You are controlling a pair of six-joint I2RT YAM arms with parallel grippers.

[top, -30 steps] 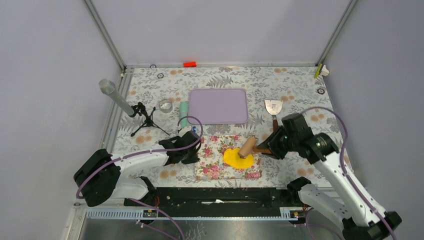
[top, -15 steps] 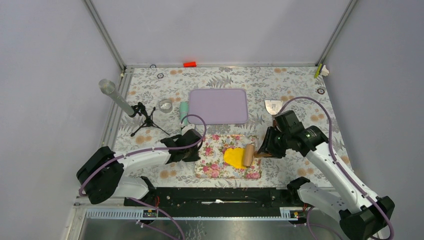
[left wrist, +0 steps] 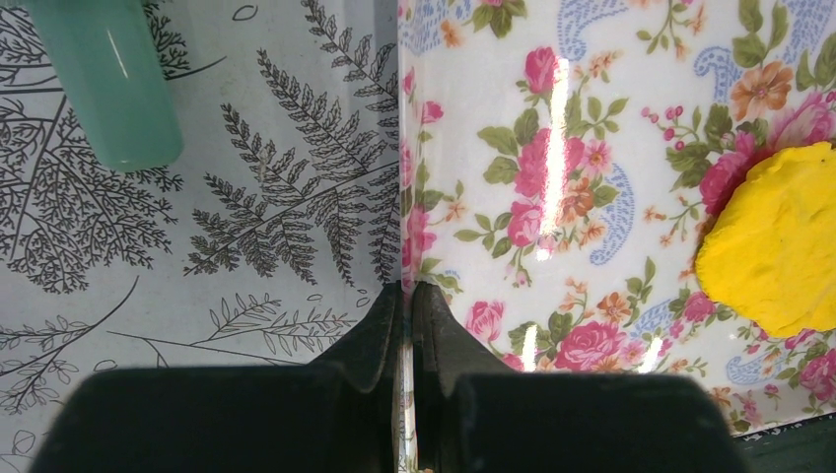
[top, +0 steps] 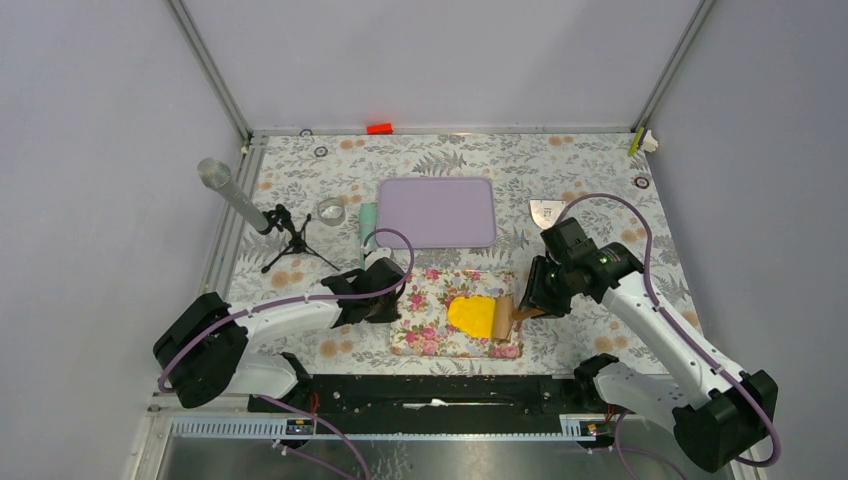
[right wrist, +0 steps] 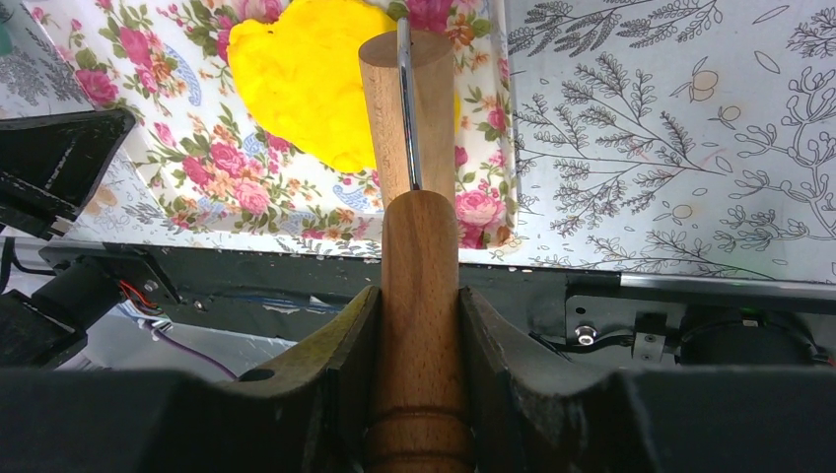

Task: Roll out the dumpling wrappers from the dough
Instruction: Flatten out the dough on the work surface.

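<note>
The yellow dough lies as a flattened irregular sheet on the floral mat. It also shows in the left wrist view and the right wrist view. My right gripper is shut on the handle of a wooden rolling pin. The pin's roller rests on the dough's right edge. My left gripper is shut on the mat's left edge, pinning it. No round wrapper discs are in view.
A purple tray lies behind the mat. A metal scraper lies at the right. A green tube, a clear cup and a microphone on a tripod stand at the left. The table's black front rail is close below the pin.
My right gripper drew the rolling pin across the dough toward its right near edge and turned it. The dough looks flatter and squarer. The left gripper stayed on the mat's edge.
</note>
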